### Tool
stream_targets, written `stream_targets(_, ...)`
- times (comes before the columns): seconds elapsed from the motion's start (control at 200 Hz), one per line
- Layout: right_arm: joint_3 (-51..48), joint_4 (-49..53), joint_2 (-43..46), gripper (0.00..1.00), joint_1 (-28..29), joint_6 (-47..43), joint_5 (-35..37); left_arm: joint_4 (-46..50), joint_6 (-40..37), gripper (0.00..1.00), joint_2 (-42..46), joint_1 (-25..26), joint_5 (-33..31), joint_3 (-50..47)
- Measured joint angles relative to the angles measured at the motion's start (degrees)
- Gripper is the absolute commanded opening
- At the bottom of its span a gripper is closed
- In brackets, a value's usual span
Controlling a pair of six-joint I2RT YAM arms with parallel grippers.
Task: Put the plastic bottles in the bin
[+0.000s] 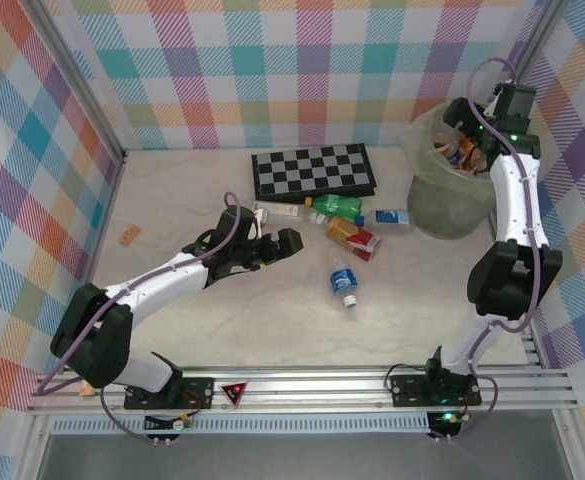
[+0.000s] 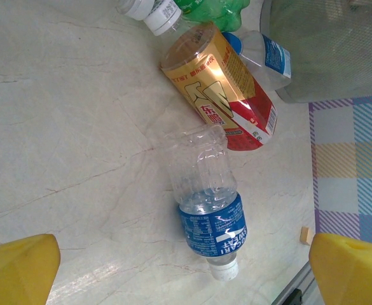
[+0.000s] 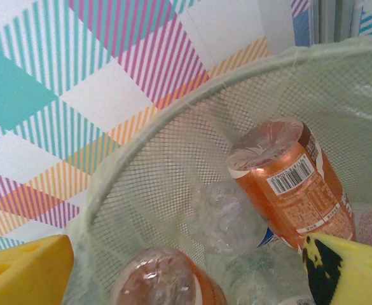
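here, blue-label bottle (image 1: pixel 343 282) flat, cap nearward

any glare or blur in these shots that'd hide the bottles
Left wrist view: glare on the table top, the blue-label bottle sharp. Right wrist view: the orange bottle in the bin crisp down to its barcode, the yellow fingertips soft. Top external view: even light, only faint shadows.
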State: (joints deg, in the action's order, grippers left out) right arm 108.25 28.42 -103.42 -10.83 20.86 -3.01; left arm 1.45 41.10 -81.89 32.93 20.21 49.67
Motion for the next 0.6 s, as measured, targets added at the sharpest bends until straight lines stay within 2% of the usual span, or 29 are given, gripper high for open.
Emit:
stream_targets(0.265,-1.62,2.34,7.06,0.94,2.45,-0.70,-0.72,0.13,0.02,1.00,-0.31,0.74,-0.83,0.00)
stream_targets(0.6,-7.85,7.93,16.83,0.94,15.23,-4.00,-0.37,0.61,0.04,1.00,-0.74,1.07,-2.82,0.00)
